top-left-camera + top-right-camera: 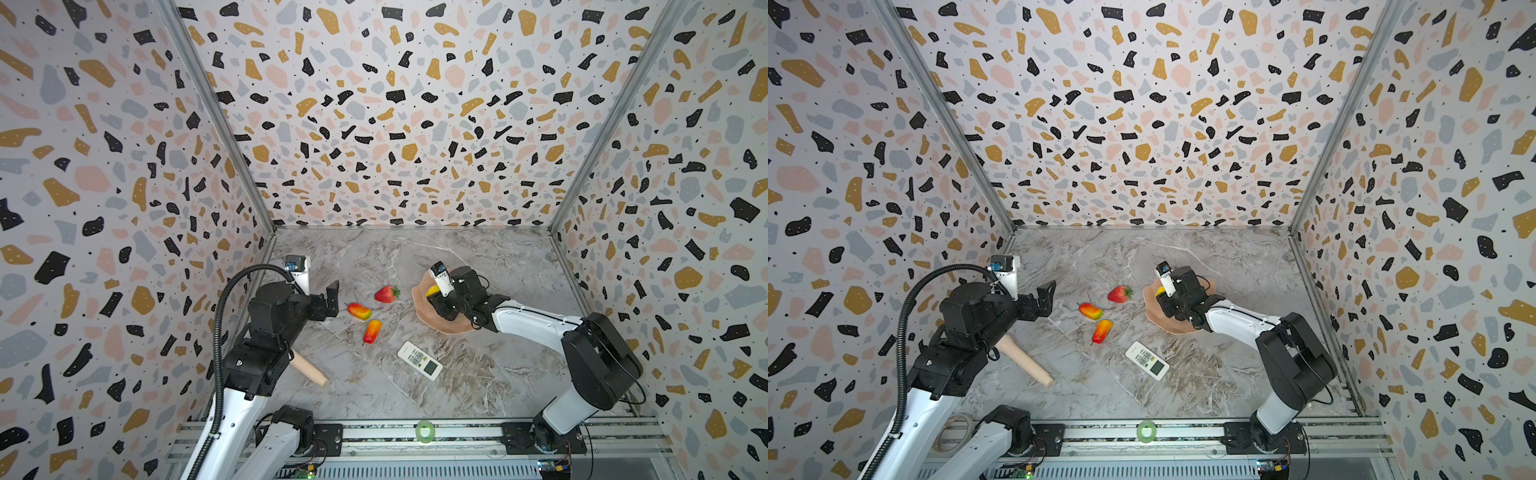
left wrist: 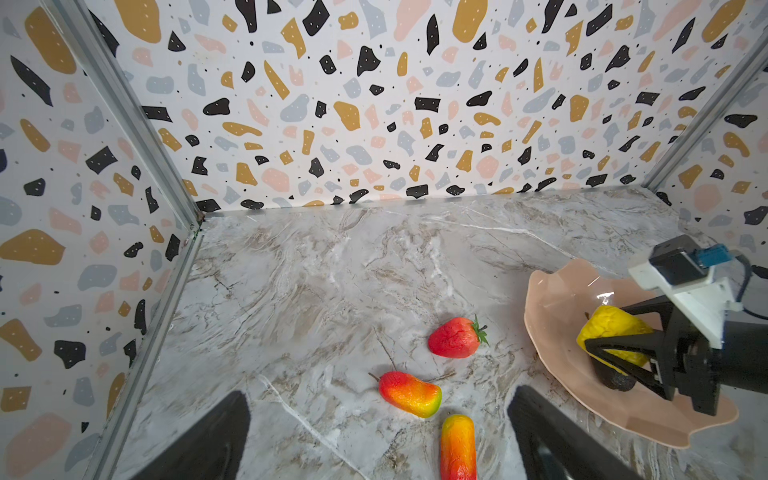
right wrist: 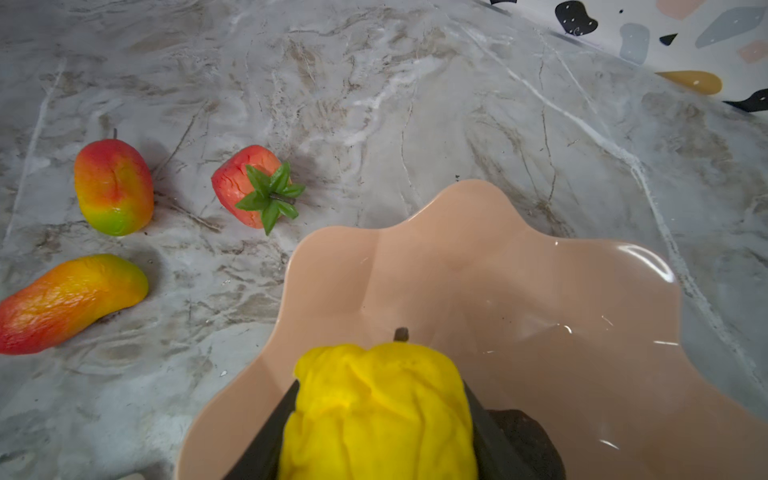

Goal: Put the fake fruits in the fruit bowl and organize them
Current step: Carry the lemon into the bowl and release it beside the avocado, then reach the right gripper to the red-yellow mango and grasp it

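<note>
The black fruit [image 2: 615, 378] lies in the bowl [image 3: 457, 257]; the right claw [image 3: 380, 407] pinches the yellow fruit [image 2: 609, 326] over it. The strawberry [image 1: 385, 294] and mangoes [image 1: 359, 311] [image 1: 372, 331] wait on the desk [image 1: 478, 374]; the left claw [image 1: 328, 300] is spread.

The left gripper [image 1: 330, 300] is pointing toward 3 o'clock, its jaws wide apart. The right arm [image 1: 536, 322] is reaching toward 10 o'clock, the right gripper [image 3: 380, 386] squeezing the yellow fruit [image 3: 374, 432].

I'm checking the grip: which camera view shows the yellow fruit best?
The right wrist view: the yellow fruit fills the foreground, held in the right gripper. The left wrist view shows it side-on over the fruit bowl; both top views show only a yellow sliver.
</note>
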Tool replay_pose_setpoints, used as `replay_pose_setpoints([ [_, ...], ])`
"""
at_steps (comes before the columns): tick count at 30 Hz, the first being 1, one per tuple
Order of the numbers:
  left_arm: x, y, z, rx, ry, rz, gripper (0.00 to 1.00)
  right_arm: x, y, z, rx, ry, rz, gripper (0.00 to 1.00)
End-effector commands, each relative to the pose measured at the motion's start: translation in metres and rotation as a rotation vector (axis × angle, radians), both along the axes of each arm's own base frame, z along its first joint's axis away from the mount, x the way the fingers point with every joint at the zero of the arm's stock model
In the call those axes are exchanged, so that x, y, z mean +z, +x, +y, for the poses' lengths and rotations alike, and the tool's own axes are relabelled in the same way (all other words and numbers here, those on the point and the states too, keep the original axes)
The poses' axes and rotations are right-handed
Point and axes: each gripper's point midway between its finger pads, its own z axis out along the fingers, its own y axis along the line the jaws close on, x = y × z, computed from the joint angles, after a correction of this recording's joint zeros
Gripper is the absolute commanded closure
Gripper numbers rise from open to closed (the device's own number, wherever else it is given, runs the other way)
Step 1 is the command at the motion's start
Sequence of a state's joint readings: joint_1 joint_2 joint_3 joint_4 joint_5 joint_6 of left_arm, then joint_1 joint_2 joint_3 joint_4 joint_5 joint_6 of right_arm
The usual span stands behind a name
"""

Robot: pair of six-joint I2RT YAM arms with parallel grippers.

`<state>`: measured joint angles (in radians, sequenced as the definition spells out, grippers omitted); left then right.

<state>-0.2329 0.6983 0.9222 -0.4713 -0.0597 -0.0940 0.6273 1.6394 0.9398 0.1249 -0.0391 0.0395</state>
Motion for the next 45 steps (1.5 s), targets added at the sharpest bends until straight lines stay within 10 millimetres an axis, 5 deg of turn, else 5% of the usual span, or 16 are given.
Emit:
replay_pose_setpoints([
  [1,0.013,-0.004,-0.002,-0.008,-0.02,-0.034,0.0,0.009,0.017,0.007,-0.023,0.041,-0.048,0.58],
  [10,0.009,-0.003,-0.001,-0.003,-0.02,-0.025,0.01,-0.017,0.028,0.007,-0.045,0.02,-0.032,0.53],
  [15,0.001,0.0,-0.003,-0.01,-0.017,-0.006,0.0,-0.017,0.029,0.004,-0.049,0.003,-0.037,0.24],
  [18,0.001,0.0,-0.002,-0.006,-0.011,-0.003,0.0,-0.003,0.028,0.003,-0.04,-0.008,-0.056,0.1],
  [23,0.002,0.0,0.0,0.0,-0.001,-0.007,0.0,0.056,0.025,0.011,0.017,-0.023,-0.159,0.01],
  [26,-0.001,0.001,-0.001,0.0,-0.004,-0.002,0.0,0.089,0.002,0.045,0.177,-0.011,-0.207,0.01],
  [30,-0.003,0.001,-0.001,0.002,-0.005,0.001,0.0,0.098,-0.041,0.102,0.4,0.004,-0.241,0.01],
  [35,0.001,-0.001,0.0,0.002,-0.004,-0.001,0.0,0.077,-0.057,0.158,0.538,0.031,-0.199,0.01],
  [45,0.001,-0.005,0.003,0.008,0.01,-0.003,0.01,0.028,-0.042,0.235,0.613,0.116,-0.097,0.07],
])
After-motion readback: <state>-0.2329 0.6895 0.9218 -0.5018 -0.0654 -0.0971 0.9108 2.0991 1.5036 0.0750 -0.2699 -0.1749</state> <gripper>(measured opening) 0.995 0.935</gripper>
